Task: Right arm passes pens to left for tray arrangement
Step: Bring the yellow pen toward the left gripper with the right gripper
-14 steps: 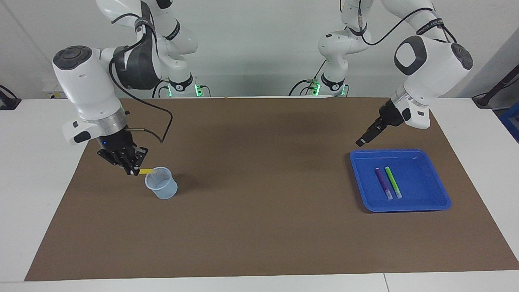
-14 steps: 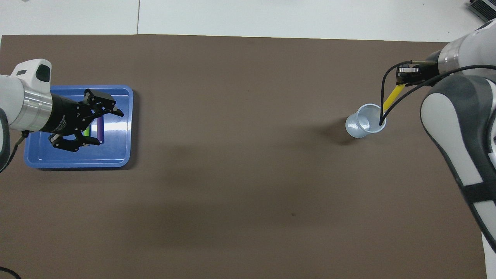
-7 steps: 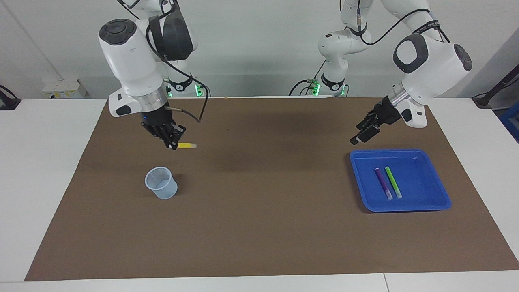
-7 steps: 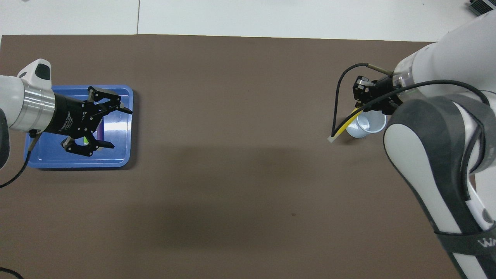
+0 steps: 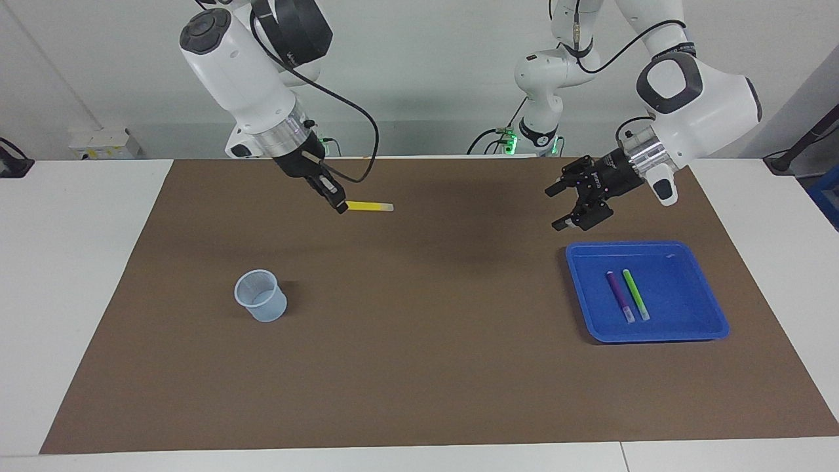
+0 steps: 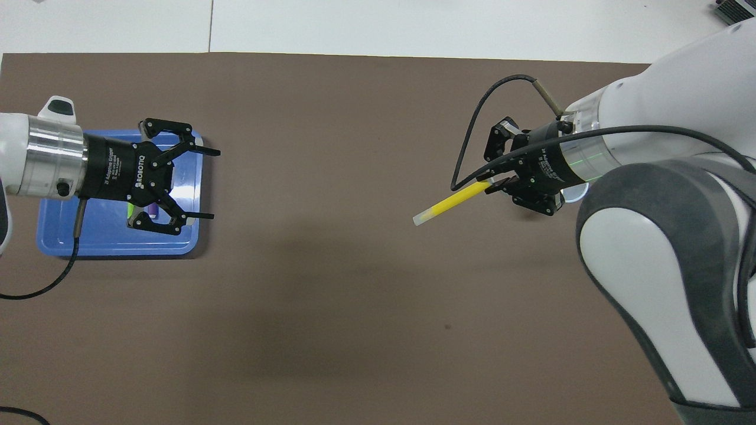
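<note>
Overhead, the right gripper hangs above the brown mat, pinching the yellow pen by one end; the pen lies nearly level in the air, its pale tip pointing toward the left arm's end of the bench. Left gripper, fingers spread wide and holding nothing, hovers over the edge of the blue tray that faces the right arm. Purple pen and green pen lie side by side, parallel, inside the tray. Translucent cup stands upright on the mat toward the right arm's end, apart from both grippers.
</note>
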Motion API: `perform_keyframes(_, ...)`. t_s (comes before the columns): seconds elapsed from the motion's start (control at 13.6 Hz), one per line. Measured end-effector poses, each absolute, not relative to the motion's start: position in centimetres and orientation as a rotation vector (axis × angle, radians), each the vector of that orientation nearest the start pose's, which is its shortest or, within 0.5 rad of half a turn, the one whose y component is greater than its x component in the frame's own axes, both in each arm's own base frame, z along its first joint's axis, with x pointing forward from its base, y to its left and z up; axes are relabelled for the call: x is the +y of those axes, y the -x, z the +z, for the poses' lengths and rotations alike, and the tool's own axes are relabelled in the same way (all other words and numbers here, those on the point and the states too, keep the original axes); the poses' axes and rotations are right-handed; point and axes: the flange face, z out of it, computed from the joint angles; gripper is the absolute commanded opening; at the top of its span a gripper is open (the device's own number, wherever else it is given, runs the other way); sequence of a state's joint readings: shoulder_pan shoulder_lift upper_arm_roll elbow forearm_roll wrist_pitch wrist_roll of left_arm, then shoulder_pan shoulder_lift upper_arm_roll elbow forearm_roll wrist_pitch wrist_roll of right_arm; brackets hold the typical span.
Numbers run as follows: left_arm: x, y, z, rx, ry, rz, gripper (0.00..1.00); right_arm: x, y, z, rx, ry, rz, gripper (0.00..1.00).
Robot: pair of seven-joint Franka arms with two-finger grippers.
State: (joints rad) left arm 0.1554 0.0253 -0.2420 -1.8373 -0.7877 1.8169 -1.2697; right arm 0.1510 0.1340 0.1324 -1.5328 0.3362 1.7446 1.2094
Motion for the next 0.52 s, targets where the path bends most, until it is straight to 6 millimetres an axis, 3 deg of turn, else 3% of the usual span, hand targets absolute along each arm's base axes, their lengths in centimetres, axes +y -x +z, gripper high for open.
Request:
perform_keyframes(0.29,-13.6,-56.1,53.6,1.671,-1.856,-0.718,0.97,23.7,-56.9,59.7,1.442,2.321,0.341,0.0)
perform_keyframes(0.52,-19.5,-55.1,55.5,1.761,-1.774,-0.704,0.97,27.4,-56.2,60.7,1.594,2.138,0.371,0.0)
